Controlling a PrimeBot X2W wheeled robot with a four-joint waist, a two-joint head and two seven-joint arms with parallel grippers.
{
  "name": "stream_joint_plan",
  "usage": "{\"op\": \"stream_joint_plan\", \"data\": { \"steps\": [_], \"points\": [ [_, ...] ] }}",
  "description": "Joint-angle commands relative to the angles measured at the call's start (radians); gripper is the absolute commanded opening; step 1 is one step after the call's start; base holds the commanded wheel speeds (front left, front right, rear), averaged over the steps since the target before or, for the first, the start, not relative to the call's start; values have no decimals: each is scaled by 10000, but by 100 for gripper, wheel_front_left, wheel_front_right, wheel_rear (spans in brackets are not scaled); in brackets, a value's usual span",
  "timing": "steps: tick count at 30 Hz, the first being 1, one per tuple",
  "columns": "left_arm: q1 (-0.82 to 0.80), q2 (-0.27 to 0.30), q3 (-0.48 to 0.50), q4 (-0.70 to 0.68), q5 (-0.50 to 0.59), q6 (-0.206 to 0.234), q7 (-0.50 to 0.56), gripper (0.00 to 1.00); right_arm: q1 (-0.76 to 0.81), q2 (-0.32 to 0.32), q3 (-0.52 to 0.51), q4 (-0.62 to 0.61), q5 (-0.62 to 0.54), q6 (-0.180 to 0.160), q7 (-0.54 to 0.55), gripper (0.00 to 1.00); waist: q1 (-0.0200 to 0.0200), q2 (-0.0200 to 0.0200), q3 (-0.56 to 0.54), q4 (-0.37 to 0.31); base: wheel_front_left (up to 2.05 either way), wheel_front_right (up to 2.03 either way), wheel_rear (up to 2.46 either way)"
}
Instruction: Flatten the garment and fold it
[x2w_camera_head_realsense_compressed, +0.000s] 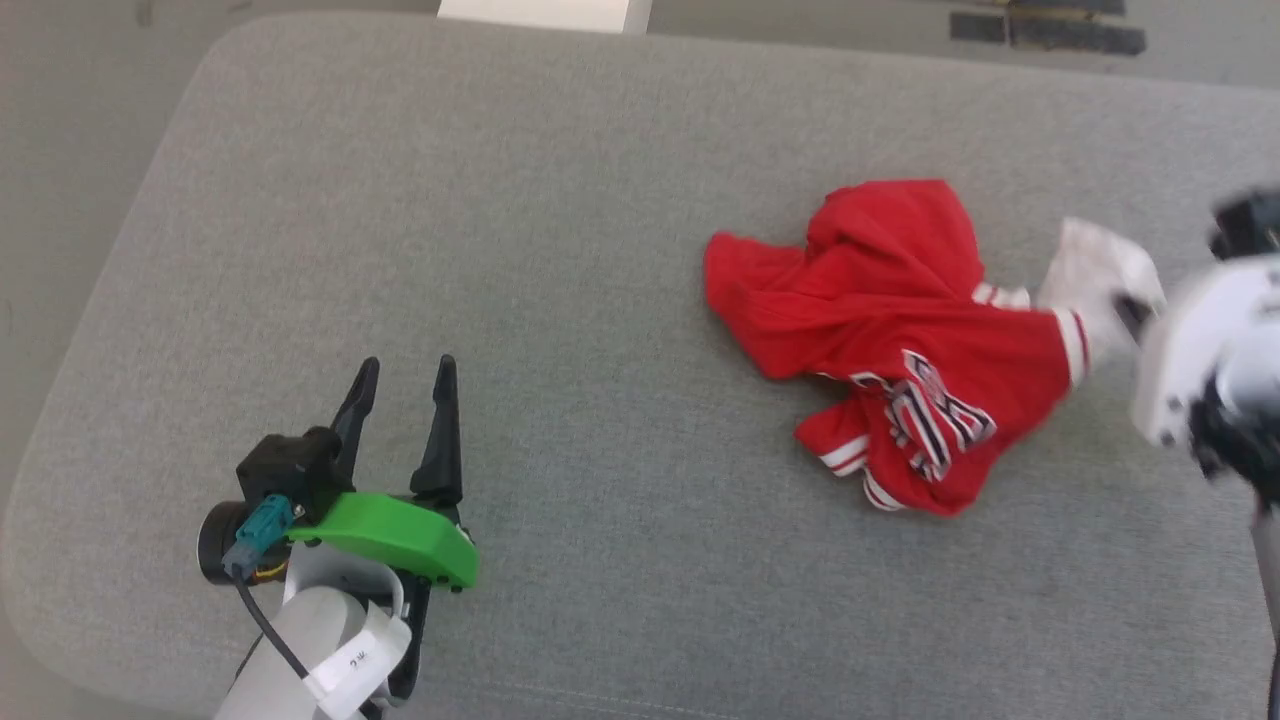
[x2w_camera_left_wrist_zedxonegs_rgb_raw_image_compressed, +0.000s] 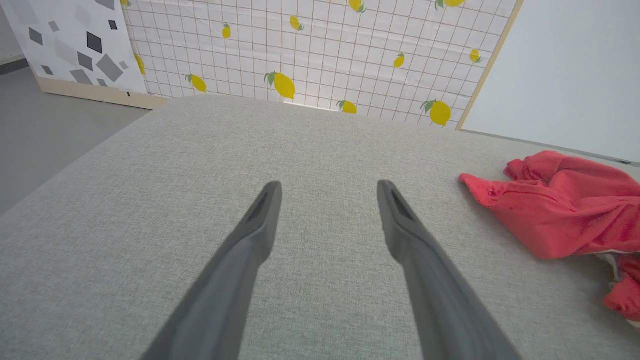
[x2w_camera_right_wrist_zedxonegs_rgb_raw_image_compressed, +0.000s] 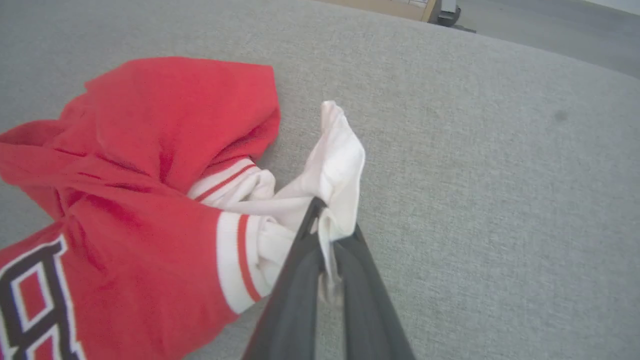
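Observation:
The red garment (x2w_camera_head_realsense_compressed: 890, 330) lies crumpled right of centre on the grey cushion (x2w_camera_head_realsense_compressed: 560, 200), with dark white-outlined letters showing on its near part and a white sleeve (x2w_camera_head_realsense_compressed: 1095, 275) at its right end. My right gripper (x2w_camera_right_wrist_zedxonegs_rgb_raw_image_compressed: 330, 222) is shut on that white sleeve (x2w_camera_right_wrist_zedxonegs_rgb_raw_image_compressed: 335, 170), cloth pinched between the two dark fingers; in the head view its blurred white wrist (x2w_camera_head_realsense_compressed: 1200, 350) sits at the right edge. My left gripper (x2w_camera_head_realsense_compressed: 400, 385) stands open at the lower left, far from the garment (x2w_camera_left_wrist_zedxonegs_rgb_raw_image_compressed: 560, 205), nothing between its fingers.
The cushion's rounded left edge (x2w_camera_head_realsense_compressed: 90, 330) drops to grey floor. Beyond the far edge stand a lemon-print grid panel (x2w_camera_left_wrist_zedxonegs_rgb_raw_image_compressed: 320, 50) and a plain white wall (x2w_camera_left_wrist_zedxonegs_rgb_raw_image_compressed: 575, 65). Bare cushion stretches between my left gripper and the garment.

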Motion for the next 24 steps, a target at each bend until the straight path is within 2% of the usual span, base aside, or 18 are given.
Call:
{"op": "stream_joint_plan", "data": {
  "steps": [1, 5, 9, 12, 13, 14, 24],
  "points": [
    [118, -29, 20, 40, -22, -50, -49, 100, 614, 133, -405, -82, -122, -15, -7, 0, -1, -1, -433, -242, 0, 0, 0],
    [266, -16, 34, 81, -89, -85, -49, 100, 2235, 662, -1351, -347, -286, -15, 452, 0, -1, -1, -649, -299, 0, 0, 0],
    [381, -10, 20, 119, -175, -112, -43, 100, 3486, 1454, -1752, -771, -244, -15, 818, 0, -1, -1, -754, -337, 0, 0, 0],
    [457, 10, 18, 143, -229, -111, -32, 100, 3847, 1939, -1934, -1278, -245, -15, 516, 2, -1, -1, -820, -376, 0, 0, 0],
    [471, 16, 15, 148, -242, -109, -22, 100, 3877, 2000, -1926, -1458, -254, -15, 297, 35, -1, -1, -832, -384, 0, 0, 0],
    [489, 23, 15, 158, -260, -107, -14, 100, 3891, 2076, -1987, -1646, -252, -15, -7, 100, -1, -1, -866, -401, 0, 0, 0],
    [714, 78, -44, 198, -398, -128, 41, 100, 4355, 2740, -3122, -3046, -147, -15, -3005, 100, -1, -1, -1402, -466, 0, 0, 0]
  ]
}}
